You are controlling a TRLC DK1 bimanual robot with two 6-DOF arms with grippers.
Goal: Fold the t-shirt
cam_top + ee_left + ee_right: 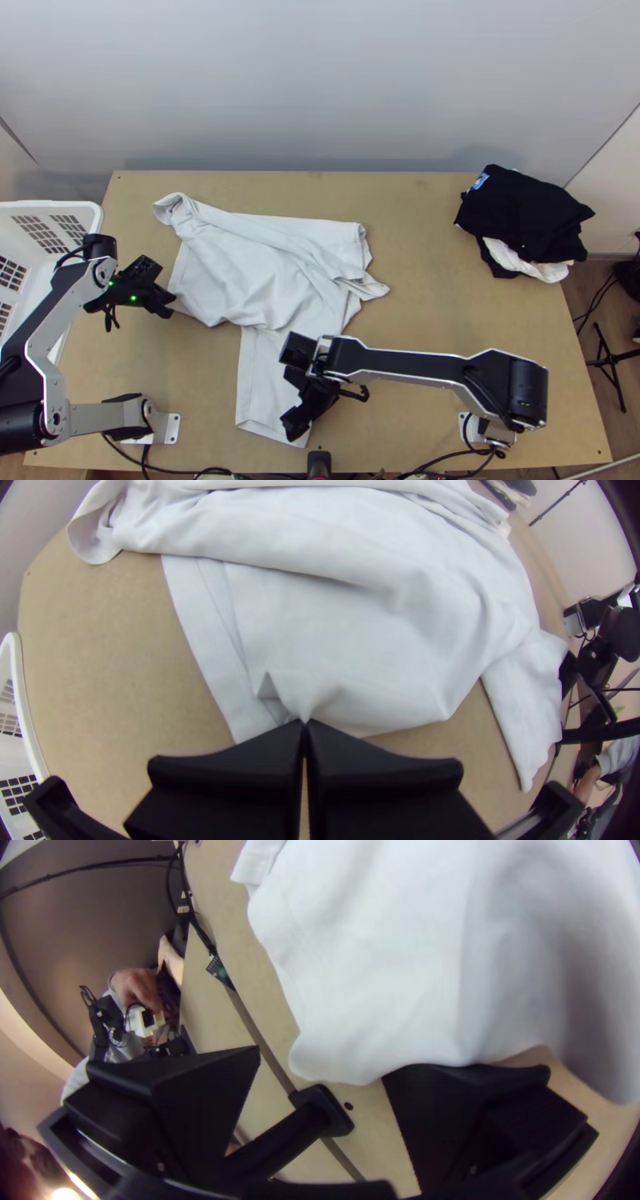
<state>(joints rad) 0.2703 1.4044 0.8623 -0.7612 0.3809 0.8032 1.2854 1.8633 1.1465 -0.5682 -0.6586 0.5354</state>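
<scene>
Left claw [168, 306] seemingly pinching white t-shirt [232, 276]: rumpled, 1 corner curled.

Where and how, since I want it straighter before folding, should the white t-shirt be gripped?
The white t-shirt is probably best pinched at its curled far-left corner, coming from the left: the edge there bends over around a hollow one finger might enter.

Steep high view down, two close wrist views, t-shirt [240, 276] in all
</scene>
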